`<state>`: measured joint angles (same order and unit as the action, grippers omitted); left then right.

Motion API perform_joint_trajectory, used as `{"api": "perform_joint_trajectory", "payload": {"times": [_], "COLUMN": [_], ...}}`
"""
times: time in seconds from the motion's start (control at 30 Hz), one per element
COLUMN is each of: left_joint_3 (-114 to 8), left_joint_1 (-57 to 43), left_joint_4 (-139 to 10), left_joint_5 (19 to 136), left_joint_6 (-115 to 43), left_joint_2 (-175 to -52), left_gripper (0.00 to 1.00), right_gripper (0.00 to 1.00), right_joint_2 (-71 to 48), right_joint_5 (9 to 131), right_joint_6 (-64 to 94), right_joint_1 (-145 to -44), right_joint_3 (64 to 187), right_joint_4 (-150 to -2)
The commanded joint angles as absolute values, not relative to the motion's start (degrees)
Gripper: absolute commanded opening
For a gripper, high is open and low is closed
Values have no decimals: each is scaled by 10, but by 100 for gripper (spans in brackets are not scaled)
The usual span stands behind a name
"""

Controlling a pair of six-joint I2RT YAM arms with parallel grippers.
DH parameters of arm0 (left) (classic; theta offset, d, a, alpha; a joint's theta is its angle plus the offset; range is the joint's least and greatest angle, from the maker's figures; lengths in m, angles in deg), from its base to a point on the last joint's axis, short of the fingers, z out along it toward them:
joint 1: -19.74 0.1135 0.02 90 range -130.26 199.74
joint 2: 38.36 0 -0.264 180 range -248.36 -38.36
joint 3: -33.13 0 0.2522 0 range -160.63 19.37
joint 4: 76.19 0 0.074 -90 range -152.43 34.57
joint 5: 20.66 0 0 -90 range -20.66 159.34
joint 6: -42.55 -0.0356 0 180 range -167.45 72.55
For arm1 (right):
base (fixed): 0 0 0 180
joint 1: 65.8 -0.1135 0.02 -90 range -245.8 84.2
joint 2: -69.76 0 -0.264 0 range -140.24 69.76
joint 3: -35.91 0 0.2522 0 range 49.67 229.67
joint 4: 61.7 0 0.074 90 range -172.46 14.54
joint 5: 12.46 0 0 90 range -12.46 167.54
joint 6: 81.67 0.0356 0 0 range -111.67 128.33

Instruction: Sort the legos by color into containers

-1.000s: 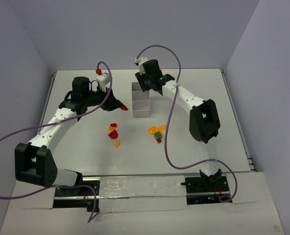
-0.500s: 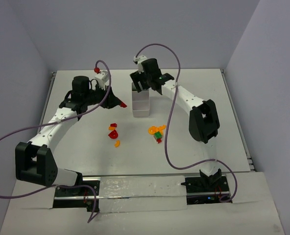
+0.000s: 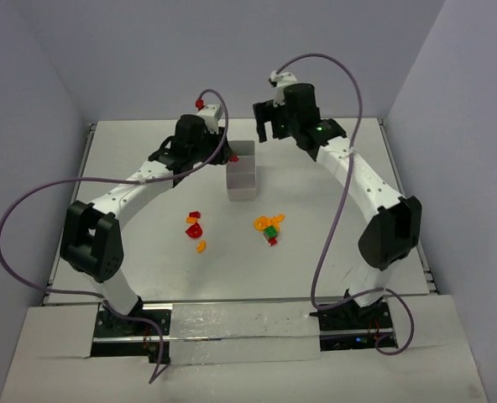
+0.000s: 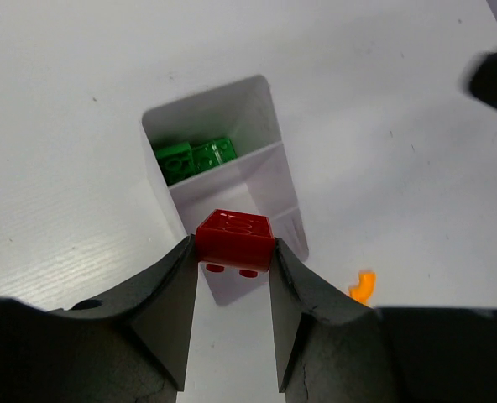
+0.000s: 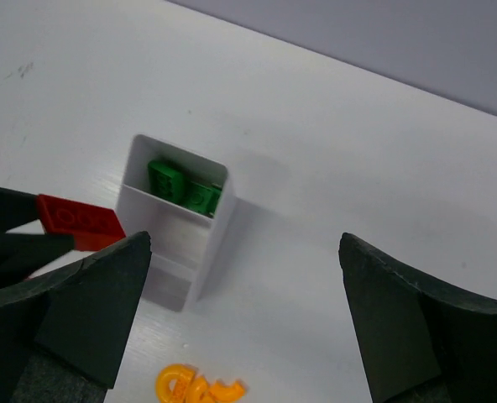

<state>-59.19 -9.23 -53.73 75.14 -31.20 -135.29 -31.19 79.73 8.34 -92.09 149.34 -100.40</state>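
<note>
My left gripper (image 4: 234, 252) is shut on a red lego brick (image 4: 234, 238), held just above the white row of containers (image 4: 215, 117). From the top view, the left gripper (image 3: 229, 157) sits at the tray's (image 3: 242, 191) left side. Green legos (image 4: 196, 158) lie in the far compartment. The right gripper (image 5: 244, 243) is open and empty, high up, to the right of the tray. It sees the green legos (image 5: 181, 189) and the red brick (image 5: 81, 222). Right of the tray's far end hangs the right gripper (image 3: 269, 126).
Two loose clusters lie on the table nearer the arm bases. One has red and orange pieces (image 3: 195, 227). The other has orange, green and red pieces (image 3: 269, 225). Orange curved pieces (image 5: 194, 388) show below the tray, and one orange piece (image 4: 363, 286) lies right of it.
The left arm swung right and carried the red brick from left of the tray to above it. The right gripper opened wide and drew up and right, away from the tray.
</note>
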Motion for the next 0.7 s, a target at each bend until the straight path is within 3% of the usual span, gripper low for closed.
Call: {"api": "perform_joint_trajectory", "payload": {"times": [0.0,0.3,0.67], "left_joint_3": [-654,-687,-710], "left_joint_1": [-110,-127,-135], "left_joint_4": [-522,-497,-485], "left_joint_5": [660,649,638], "left_joint_6": [-269,-252,-250], "left_joint_2": [-1399,-1453,-1473], "left_gripper": [0,5,50], "right_gripper": [100,100,99], "right_joint_2": [-236,-145,-112], "right_joint_5": [787,778,717], "right_joint_6": [103,103,90], "right_joint_1": [-879,-838,-830], "right_joint_3": [1427,1306,1243], "right_joint_4": [-1024,-1029,-1056]}}
